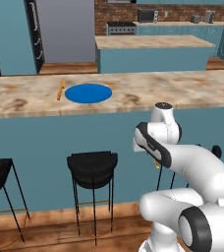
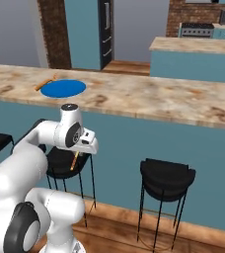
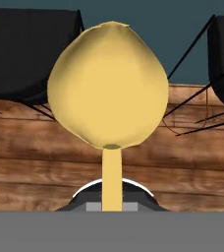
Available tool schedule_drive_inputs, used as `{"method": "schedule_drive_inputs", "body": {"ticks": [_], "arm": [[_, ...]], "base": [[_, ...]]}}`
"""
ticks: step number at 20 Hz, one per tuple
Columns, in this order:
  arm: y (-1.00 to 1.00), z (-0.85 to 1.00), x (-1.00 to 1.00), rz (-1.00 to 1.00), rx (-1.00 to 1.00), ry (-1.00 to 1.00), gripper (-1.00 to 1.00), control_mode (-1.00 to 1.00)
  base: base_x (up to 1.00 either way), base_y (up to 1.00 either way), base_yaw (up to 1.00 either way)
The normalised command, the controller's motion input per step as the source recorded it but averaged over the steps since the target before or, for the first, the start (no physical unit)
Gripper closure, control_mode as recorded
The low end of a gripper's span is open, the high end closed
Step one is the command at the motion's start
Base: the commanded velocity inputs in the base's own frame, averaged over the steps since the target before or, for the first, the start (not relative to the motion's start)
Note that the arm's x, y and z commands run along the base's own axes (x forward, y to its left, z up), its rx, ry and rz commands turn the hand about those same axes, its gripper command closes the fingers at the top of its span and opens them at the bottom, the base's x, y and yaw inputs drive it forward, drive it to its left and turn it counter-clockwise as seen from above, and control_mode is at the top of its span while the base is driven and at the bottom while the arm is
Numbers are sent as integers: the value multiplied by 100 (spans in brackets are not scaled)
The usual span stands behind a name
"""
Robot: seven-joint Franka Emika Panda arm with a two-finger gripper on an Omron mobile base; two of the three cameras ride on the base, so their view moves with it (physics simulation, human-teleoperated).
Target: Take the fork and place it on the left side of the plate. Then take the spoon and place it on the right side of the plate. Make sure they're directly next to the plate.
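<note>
The gripper (image 2: 76, 157), low beside the arm and well below the counter (image 1: 182, 93), is closed on the thin handle of the spoon (image 3: 107, 83). In the hand view the spoon's long axis runs straight away from the hand, bowl toward 12 o'clock, above the wooden floor and black stools (image 2: 166, 178). It looks light, rigid and smooth, so the handle grip probably suits it, though it may pivot if knocked. The fork (image 1: 60, 89) lies on the counter touching or just beside the plate (image 1: 88, 93) at its 9 o'clock, long axis running roughly 12 to 6 o'clock; which end bears the tines cannot be told.
</note>
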Motion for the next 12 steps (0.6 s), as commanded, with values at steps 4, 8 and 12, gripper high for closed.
{"method": "schedule_drive_inputs", "body": {"ticks": [4,8,12], "arm": [[0,0,0,0,0,0,100,100],[0,0,0,0,0,0,100,100],[0,0,0,0,0,0,100,100]], "base": [[60,0,6],[69,0,9],[4,1,5]]}}
